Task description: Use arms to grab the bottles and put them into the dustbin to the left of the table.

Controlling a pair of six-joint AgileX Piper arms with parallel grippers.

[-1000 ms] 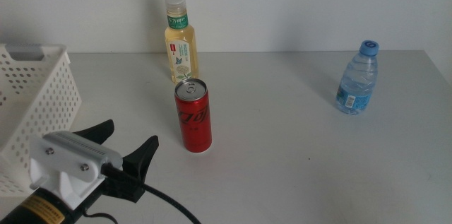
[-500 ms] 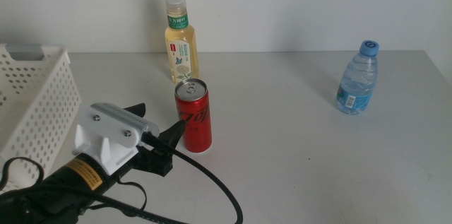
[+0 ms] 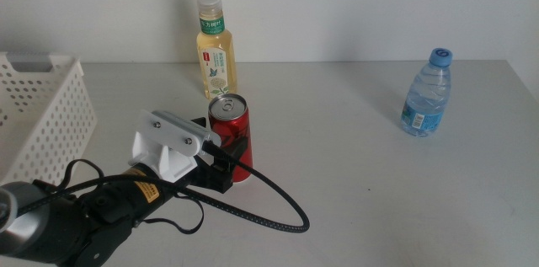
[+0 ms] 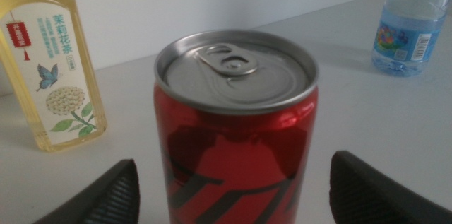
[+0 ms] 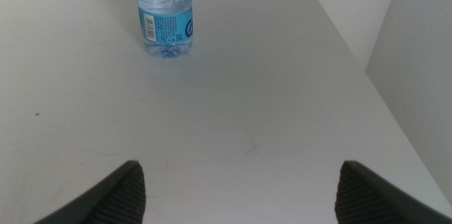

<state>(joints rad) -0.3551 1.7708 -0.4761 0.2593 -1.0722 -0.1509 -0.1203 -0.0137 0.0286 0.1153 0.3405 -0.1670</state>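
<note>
Item: red soda can (image 3: 230,138), being kept upright near the middle of the surface (image 3: 354,174), tab end up, unopened by the look of it. Likely full and weighty for its size; thin walls are judged stiff while sealed, smooth and somewhat slippery. Best taken at mid-body, across its width.

Left tool (image 4: 233,196): being held spread wide, released, one jaw on each side of the can, neither touching.

Yellow drink bottle (image 3: 215,48): being kept by the far edge, just behind the can. Water bottle (image 3: 425,93): toward the right edge.

Dustbin (image 3: 42,124): at the left edge.

Right tool (image 5: 240,189): being held released, waiting, facing the water bottle.
</note>
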